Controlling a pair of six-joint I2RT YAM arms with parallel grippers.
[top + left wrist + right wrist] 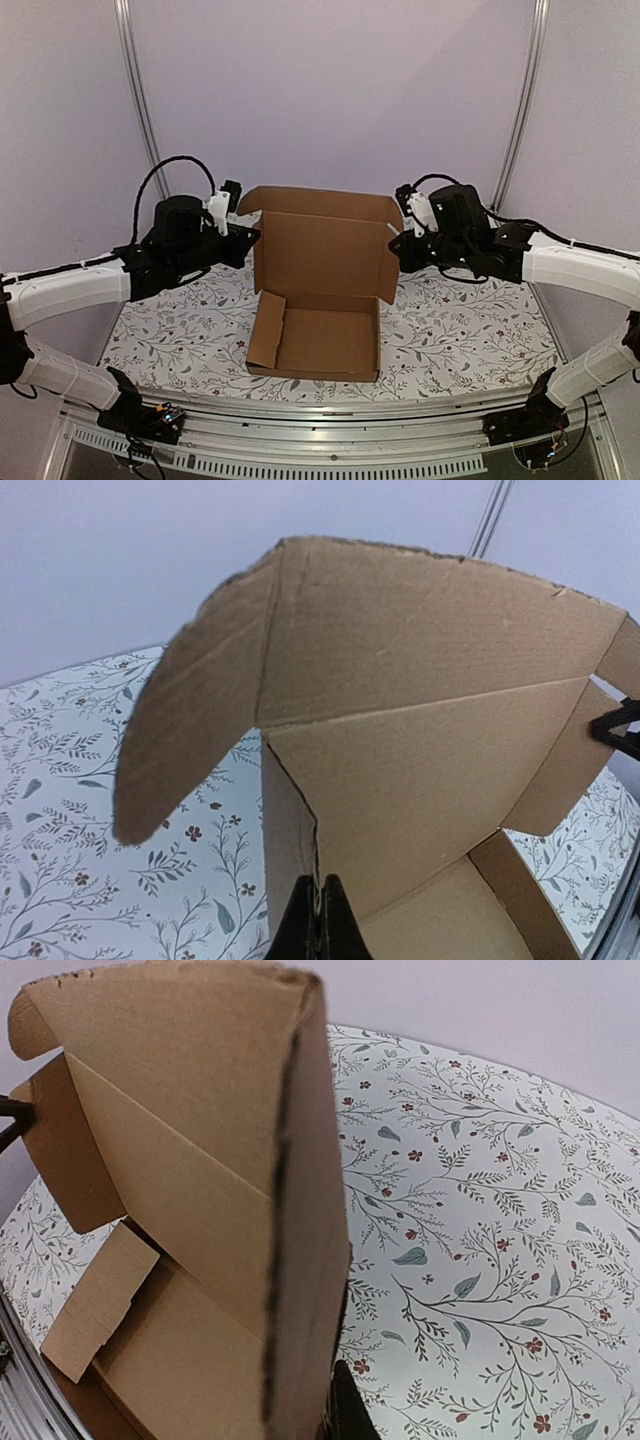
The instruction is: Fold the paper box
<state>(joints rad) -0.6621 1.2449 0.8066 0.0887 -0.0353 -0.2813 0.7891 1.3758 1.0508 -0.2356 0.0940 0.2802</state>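
Note:
The brown paper box sits mid-table with its shallow tray formed and its lid standing upright at the back. My left gripper is at the lid's left edge. In the left wrist view the gripper is shut on the cardboard edge where the lid meets its left side flap. My right gripper is at the lid's right edge. In the right wrist view one black finger presses against the lid's right side flap; the other finger is hidden behind the cardboard.
The table is covered by a floral cloth. A metal rail runs along the near edge between the arm bases. Two upright poles stand at the back corners against a plain wall.

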